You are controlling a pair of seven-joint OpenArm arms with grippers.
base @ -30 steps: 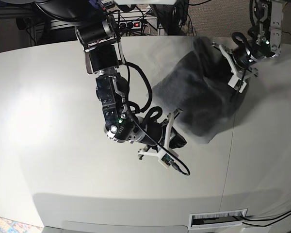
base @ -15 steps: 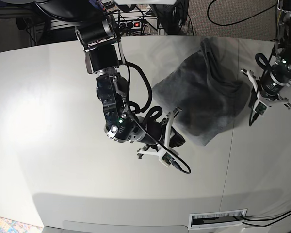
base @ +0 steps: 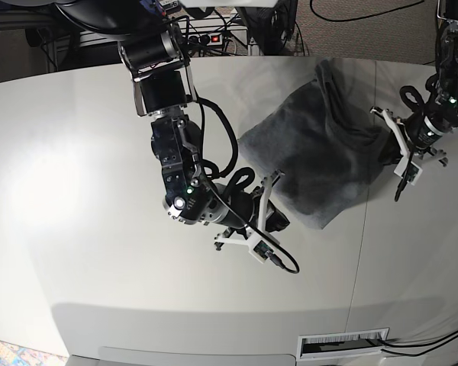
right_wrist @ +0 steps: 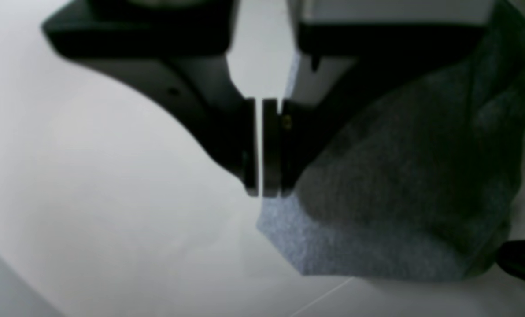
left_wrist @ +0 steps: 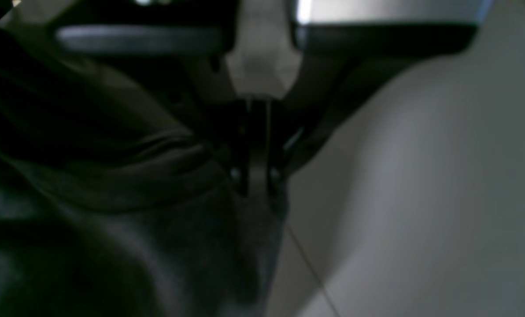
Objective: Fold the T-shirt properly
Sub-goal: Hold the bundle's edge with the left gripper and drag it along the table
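Your T-shirt (base: 320,164) lies bunched on the white table (base: 84,191), toward the far right in the base view, creased and partly doubled over. Your left gripper (base: 389,156) is shut and empty at the shirt's right edge; the wrist view shows its jaws together with dark fabric beneath and beyond them. Your right gripper (right_wrist: 260,193) has its jaws together at the shirt's near corner, cloth just under the tips.
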